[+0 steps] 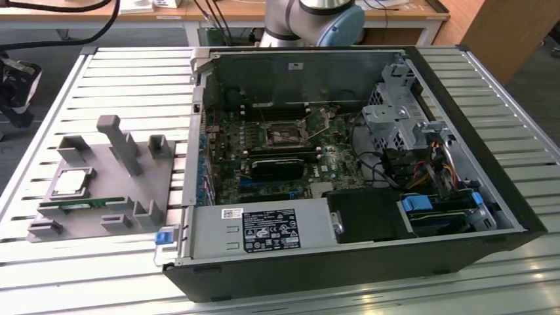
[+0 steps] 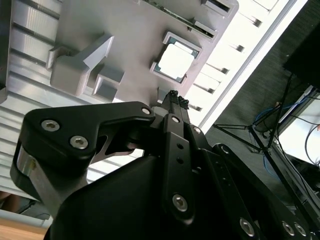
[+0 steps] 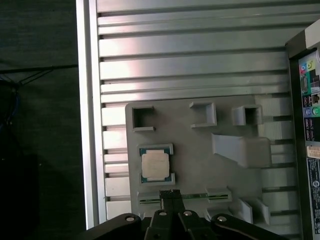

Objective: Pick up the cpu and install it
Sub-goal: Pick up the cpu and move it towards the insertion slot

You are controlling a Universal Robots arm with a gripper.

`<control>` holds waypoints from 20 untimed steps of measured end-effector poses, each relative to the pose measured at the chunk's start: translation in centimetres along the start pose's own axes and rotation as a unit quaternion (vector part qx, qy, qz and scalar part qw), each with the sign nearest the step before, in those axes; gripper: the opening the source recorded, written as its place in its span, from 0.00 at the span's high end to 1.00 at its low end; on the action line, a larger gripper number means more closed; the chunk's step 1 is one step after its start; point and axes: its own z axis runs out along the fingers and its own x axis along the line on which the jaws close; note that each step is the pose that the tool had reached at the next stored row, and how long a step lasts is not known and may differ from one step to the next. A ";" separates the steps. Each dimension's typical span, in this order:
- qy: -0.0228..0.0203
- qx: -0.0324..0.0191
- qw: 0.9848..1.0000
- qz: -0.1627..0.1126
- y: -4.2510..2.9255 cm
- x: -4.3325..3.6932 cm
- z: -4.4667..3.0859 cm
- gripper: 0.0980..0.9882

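Your gripper [image 3: 170, 192] has its fingers pressed together on nothing, poised over the grey fixture tray [image 3: 200, 155] close to the cpu [image 3: 155, 165]. In the exterior view the cpu [image 1: 72, 182] lies in its tray pocket, at nine o'clock from the open computer case [image 1: 350, 269].
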 end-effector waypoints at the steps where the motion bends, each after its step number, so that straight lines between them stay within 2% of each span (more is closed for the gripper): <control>1: 0.000 0.000 1.000 0.000 -0.03 0.00 0.05 0.99; 8: 0.000 0.000 1.000 0.000 -0.12 0.05 0.50 0.99; 12: 0.000 0.003 1.000 0.000 -0.14 0.19 0.79 0.98; 13: 0.000 0.003 1.000 0.000 -0.15 0.22 0.86 0.93; 14: 0.000 0.004 1.000 0.000 -0.16 0.26 0.94 0.93; 16: 0.000 0.004 1.000 0.000 -0.18 0.30 1.12 0.78; 17: 0.000 0.004 1.000 0.000 -0.19 0.31 1.21 0.78; 19: 0.000 0.005 1.000 0.000 -0.22 0.36 1.37 0.65; 20: 0.000 0.005 1.000 0.000 -0.26 0.41 1.46 0.65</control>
